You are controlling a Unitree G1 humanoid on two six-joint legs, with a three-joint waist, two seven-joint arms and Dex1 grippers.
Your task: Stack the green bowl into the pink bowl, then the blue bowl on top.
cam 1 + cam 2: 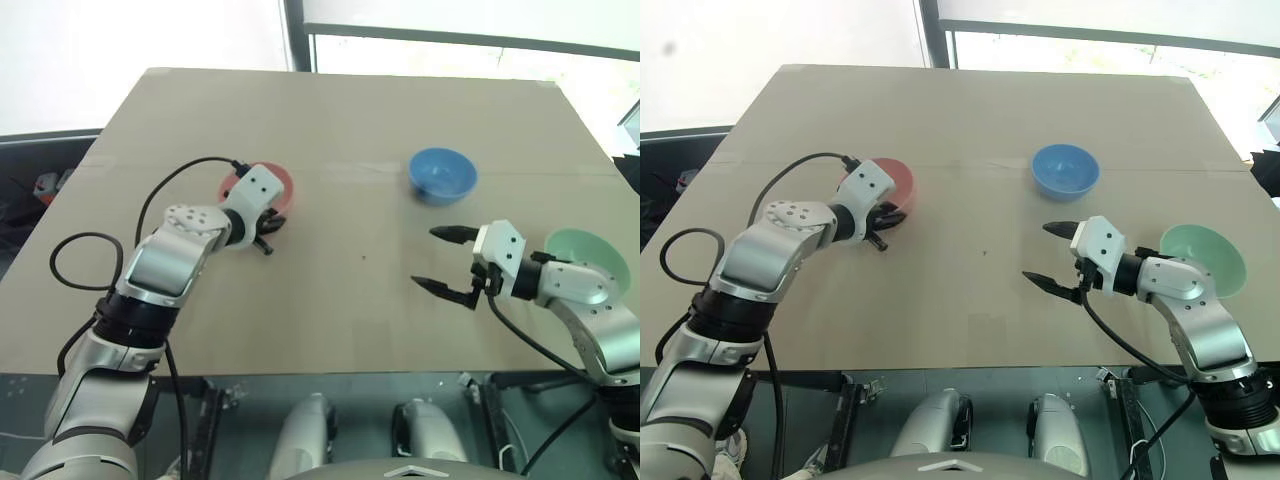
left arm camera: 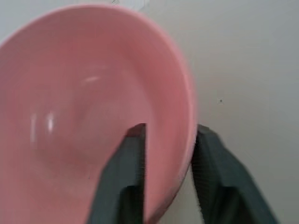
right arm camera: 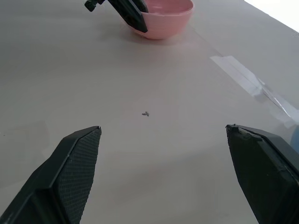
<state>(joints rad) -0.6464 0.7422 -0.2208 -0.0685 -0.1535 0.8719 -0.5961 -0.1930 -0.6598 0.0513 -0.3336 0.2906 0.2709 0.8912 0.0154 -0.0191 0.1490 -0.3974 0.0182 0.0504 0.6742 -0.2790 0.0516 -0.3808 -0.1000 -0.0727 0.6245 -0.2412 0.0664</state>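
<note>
No legible writing anywhere in the scene

No text, label, brand mark, number or sign can be read on any bowl, on the surface or on the robot's arms.

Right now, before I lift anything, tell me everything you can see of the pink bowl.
The small round salmon-pink bowl, smooth and glossy like glazed ceramic or plastic, sits upright on the left part of the tan table, apart from the other two bowls. Nothing lies inside it. The left gripper has its jaws closing on the bowl's near rim, one black finger inside the wall and one outside. The bowl has not left the table.
</note>
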